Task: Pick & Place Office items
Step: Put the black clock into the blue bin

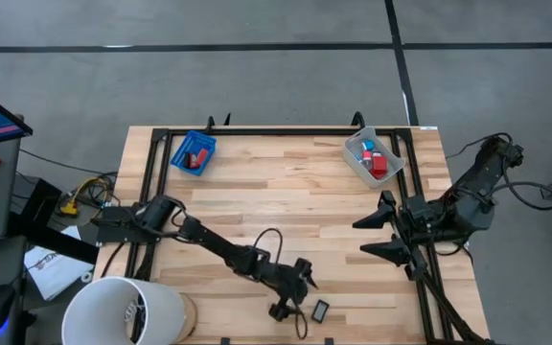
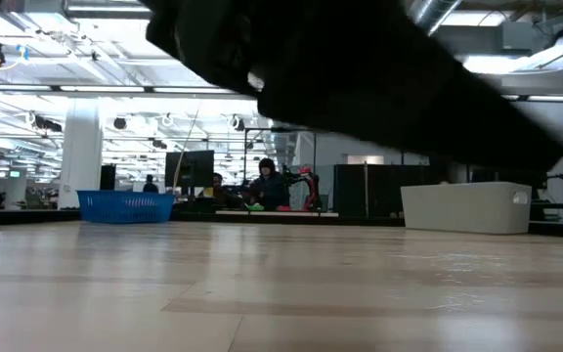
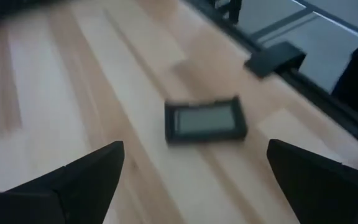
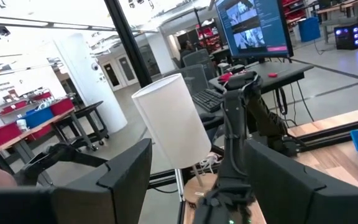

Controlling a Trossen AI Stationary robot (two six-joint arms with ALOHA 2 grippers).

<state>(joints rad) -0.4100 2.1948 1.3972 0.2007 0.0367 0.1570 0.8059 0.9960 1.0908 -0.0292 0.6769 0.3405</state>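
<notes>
One office item, a small black rectangle with a light grey face (image 3: 205,120), lies flat on the wooden table near its front edge (image 1: 320,310). My left gripper (image 1: 300,295) is low over the table just left of it, slanting down, open (image 3: 194,186); the item lies ahead of its fingertips, untouched. My right gripper (image 1: 367,236) hangs raised at the table's right side, open and with nothing in it (image 4: 201,186). More items, red and blue, lie in the blue tray (image 1: 193,153) and in the clear grey bin (image 1: 373,158).
A black frame rail (image 1: 257,131) runs round the table. A white cylinder (image 1: 123,311) stands off the front left corner. A small dark piece (image 1: 330,340) sits at the front edge. The tray (image 2: 125,205) and the bin (image 2: 477,207) stand at the back.
</notes>
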